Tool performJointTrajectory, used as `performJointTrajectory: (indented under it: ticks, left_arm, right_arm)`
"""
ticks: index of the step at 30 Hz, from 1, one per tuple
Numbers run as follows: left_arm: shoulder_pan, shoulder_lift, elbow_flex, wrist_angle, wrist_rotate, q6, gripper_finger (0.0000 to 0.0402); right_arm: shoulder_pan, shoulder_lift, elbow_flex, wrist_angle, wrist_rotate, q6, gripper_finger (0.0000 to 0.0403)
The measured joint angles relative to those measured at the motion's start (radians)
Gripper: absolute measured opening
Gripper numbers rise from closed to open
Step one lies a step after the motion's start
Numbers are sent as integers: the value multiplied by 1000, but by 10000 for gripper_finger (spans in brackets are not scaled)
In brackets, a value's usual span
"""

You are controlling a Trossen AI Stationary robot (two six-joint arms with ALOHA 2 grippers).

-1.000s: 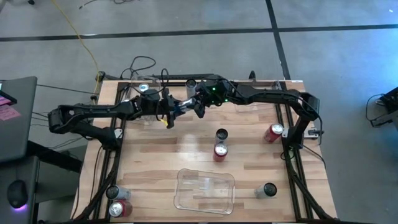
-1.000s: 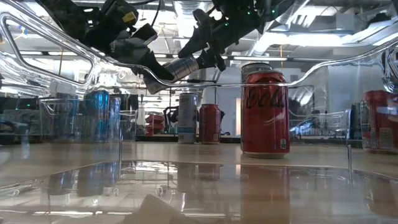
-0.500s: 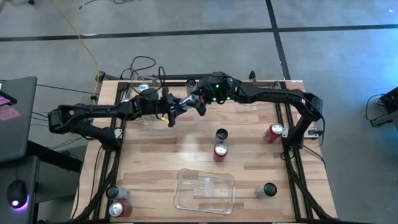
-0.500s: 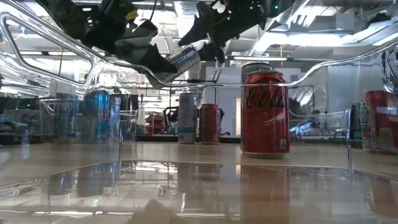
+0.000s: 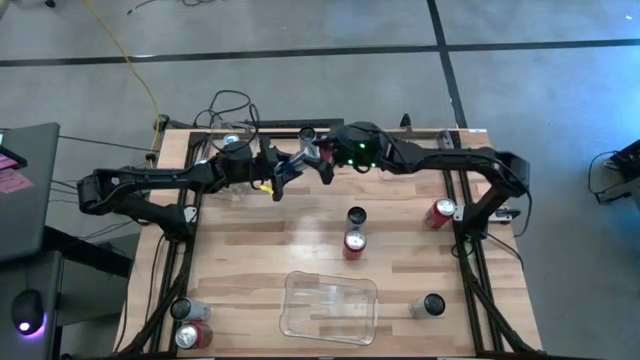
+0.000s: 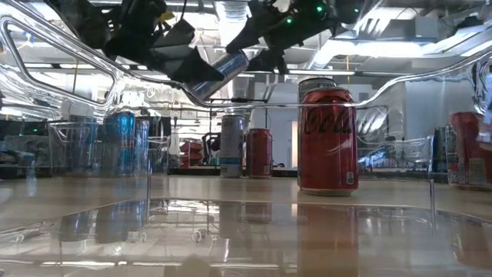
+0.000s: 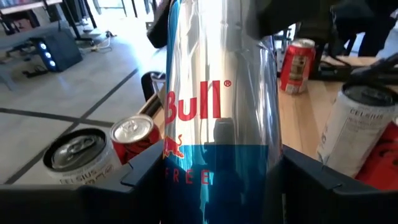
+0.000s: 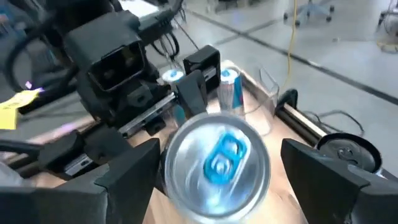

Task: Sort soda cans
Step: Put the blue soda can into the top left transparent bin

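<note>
While both claws grip: clear bin (image 5: 330,305), no cans inside.

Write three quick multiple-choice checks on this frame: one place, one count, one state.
1. Where is the silver-blue can?
A. in the clear bin
B. in the air between both grippers
C. on the floor
2. How many cans stand at the table's front-left corner?
A. none
B. five
C. two
3. The raised can is:
A. tilted
B. upright
C. crushed

Answers:
1. B: the silver-blue can hangs above the table between the left gripper and the right gripper.
2. C: a grey can and a red can stand there.
3. A: the low view shows it slanted.
</note>
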Motion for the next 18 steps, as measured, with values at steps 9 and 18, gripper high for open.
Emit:
performJointTrajectory:
  ticks: [9,18]
  left_arm:
    - [-5,0,0,88,-2,-22,230]
    - [-73,-1,0,139,-2,38,231]
  right_arm:
    - [29,-24,-256,463,-14,85,351]
    - [85,44,-252,585,-21,12,349]
